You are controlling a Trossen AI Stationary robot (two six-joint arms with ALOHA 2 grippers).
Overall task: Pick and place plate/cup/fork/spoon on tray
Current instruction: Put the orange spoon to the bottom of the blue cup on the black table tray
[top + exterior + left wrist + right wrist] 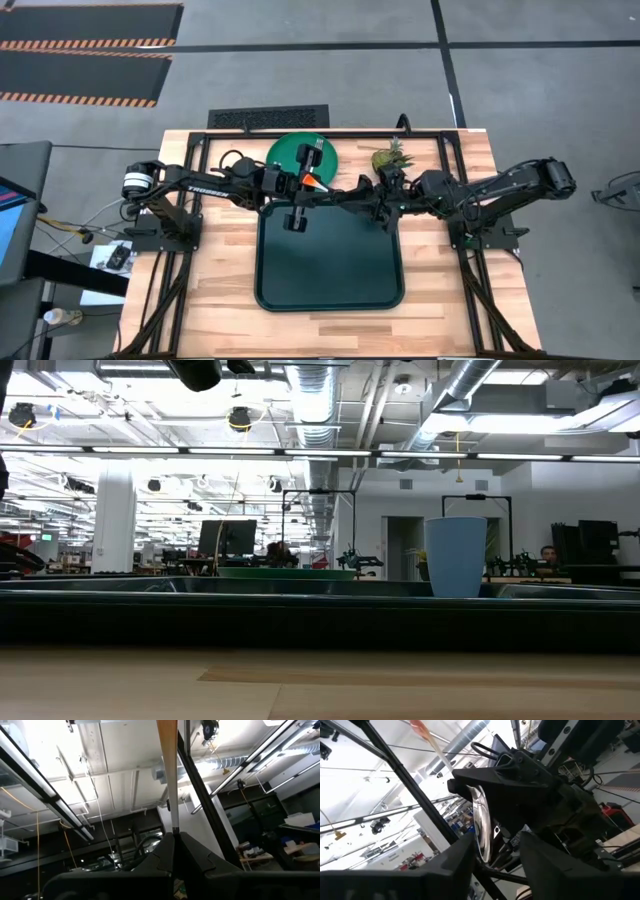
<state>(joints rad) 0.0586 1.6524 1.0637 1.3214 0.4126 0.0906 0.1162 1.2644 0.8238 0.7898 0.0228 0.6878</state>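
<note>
1 spoon (169,770) upright, handle upward, clamped in left fingers (155,865), right fingers (450,870) apart, empty

The only lettering to be seen stood in white along the dark left arm (205,183) in the high view. It was too small to read with certainty. No label, number or sign could be read on anything else in any view.
</note>
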